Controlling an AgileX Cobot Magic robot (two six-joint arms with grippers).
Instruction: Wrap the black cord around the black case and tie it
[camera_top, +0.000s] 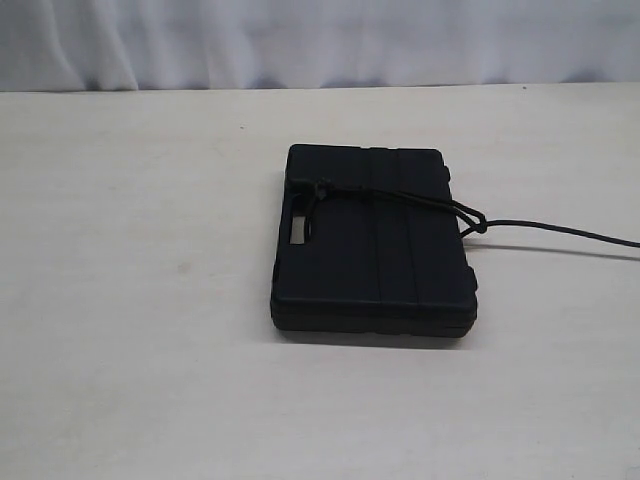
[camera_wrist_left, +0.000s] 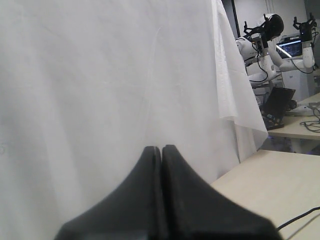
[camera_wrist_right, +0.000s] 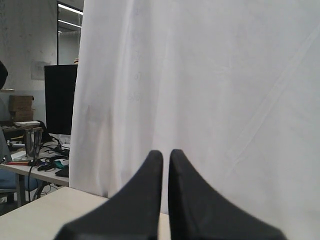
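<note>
The black case (camera_top: 375, 250) lies flat near the middle of the table, its handle slot facing left. The black cord (camera_top: 400, 195) crosses the ribbed lid, with a knot (camera_top: 320, 187) above the slot and a small loop (camera_top: 478, 222) at the case's right edge. From the loop the cord trails off to the right across the table. No gripper shows in the exterior view. My left gripper (camera_wrist_left: 161, 148) is shut and empty, pointing at the white curtain; a thin black line, perhaps the cord (camera_wrist_left: 299, 220), lies on the table beside it. My right gripper (camera_wrist_right: 166, 152) is shut on nothing, a hairline gap between its fingers.
The pale table (camera_top: 130, 300) stretches wide around the case. A white curtain (camera_top: 300, 40) hangs along its far edge. Past the curtain, the left wrist view shows another robot (camera_wrist_left: 265, 35), and the right wrist view shows a dark monitor (camera_wrist_right: 60, 100) on a cluttered desk.
</note>
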